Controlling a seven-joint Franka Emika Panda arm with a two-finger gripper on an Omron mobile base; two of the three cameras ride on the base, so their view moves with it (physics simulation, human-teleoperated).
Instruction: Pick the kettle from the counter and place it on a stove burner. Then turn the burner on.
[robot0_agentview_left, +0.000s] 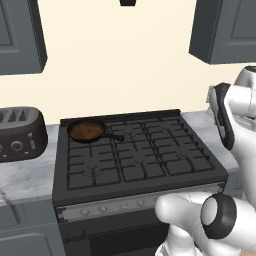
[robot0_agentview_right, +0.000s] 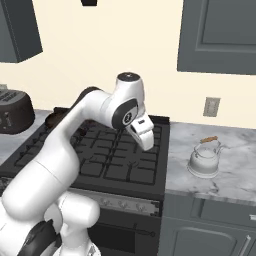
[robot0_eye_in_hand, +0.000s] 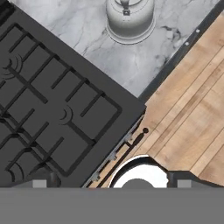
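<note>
We are starting the reach: the kettle (robot0_agentview_right: 204, 159) is sitting untouched on the counter (robot0_agentview_right: 235, 172), near its front edge just right of the stove. Our gripper (robot0_agentview_right: 145, 136) is hovering above the stove's right edge; whether it's open we cannot tell. Next we need to swing right and descend onto the handle.

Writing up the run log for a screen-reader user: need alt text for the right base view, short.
A small silvery kettle with a wood-trimmed handle sits on the marble counter, right of a black gas range. The white arm rises from the lower left and reaches over the stove burners, apart from the kettle. A dark toaster stands at far left, and grey cabinets hang above.
</note>
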